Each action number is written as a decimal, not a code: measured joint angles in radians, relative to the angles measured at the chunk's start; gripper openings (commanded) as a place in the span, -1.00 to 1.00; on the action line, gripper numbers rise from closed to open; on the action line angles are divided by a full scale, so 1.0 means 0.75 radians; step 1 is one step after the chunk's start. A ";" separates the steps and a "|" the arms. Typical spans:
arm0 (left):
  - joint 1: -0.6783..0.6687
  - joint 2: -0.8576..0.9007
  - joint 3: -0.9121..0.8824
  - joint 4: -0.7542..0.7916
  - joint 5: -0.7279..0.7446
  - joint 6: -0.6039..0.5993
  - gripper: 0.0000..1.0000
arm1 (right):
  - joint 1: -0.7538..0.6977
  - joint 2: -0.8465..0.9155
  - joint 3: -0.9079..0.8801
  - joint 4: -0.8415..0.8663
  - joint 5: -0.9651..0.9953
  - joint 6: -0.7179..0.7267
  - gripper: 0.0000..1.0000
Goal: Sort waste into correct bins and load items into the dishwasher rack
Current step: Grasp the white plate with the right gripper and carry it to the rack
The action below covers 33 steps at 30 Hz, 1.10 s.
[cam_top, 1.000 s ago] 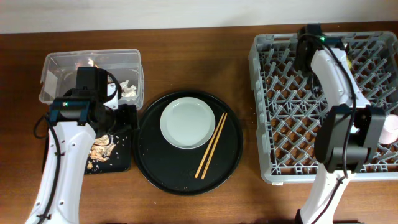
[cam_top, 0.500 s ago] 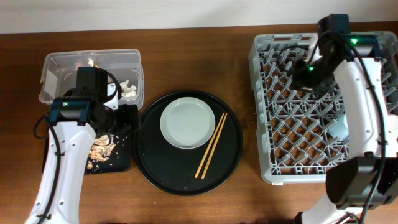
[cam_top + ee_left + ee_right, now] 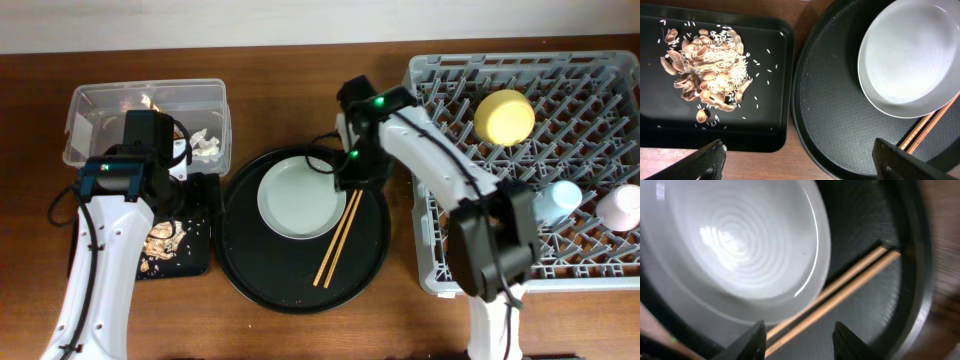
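The pale grey-green plate [image 3: 302,197] and the wooden chopsticks [image 3: 340,233] lie on the round black tray [image 3: 260,270]. My right gripper [image 3: 352,180] is open just above the chopsticks' upper end by the plate's right edge. In the right wrist view the chopsticks [image 3: 850,287] run between its open fingers [image 3: 800,340], next to the plate [image 3: 735,245]. My left gripper [image 3: 800,165] is open and empty between the shallow black tray [image 3: 765,125] with food scraps [image 3: 710,70] and the round tray. The yellow bowl [image 3: 503,115], blue cup [image 3: 560,200] and pink cup [image 3: 622,207] sit in the grey rack [image 3: 415,180].
The clear tub [image 3: 80,100] at the back left holds white tissue [image 3: 207,143] and a shiny wrapper [image 3: 150,100]. The left arm hangs over the tub's front edge and the shallow black tray [image 3: 195,255]. Bare wooden table lies along the front.
My right arm has swung left from the rack to above the chopsticks and plate. The bowl and cups in the rack now show. The left arm has not moved.
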 measured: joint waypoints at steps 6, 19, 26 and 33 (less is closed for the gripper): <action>0.000 0.000 0.000 0.000 -0.004 0.000 0.90 | 0.048 0.182 -0.002 0.048 0.013 0.031 -0.49; 0.000 0.000 0.000 0.000 -0.004 0.000 0.91 | -0.042 0.072 0.043 -0.070 0.157 0.042 -0.92; 0.000 0.000 0.000 0.000 -0.003 0.000 0.91 | -0.302 -0.569 0.183 0.002 0.978 0.022 -0.92; 0.000 0.000 0.000 0.000 -0.004 0.000 0.91 | -0.401 -0.454 0.172 -0.003 1.448 0.087 -0.92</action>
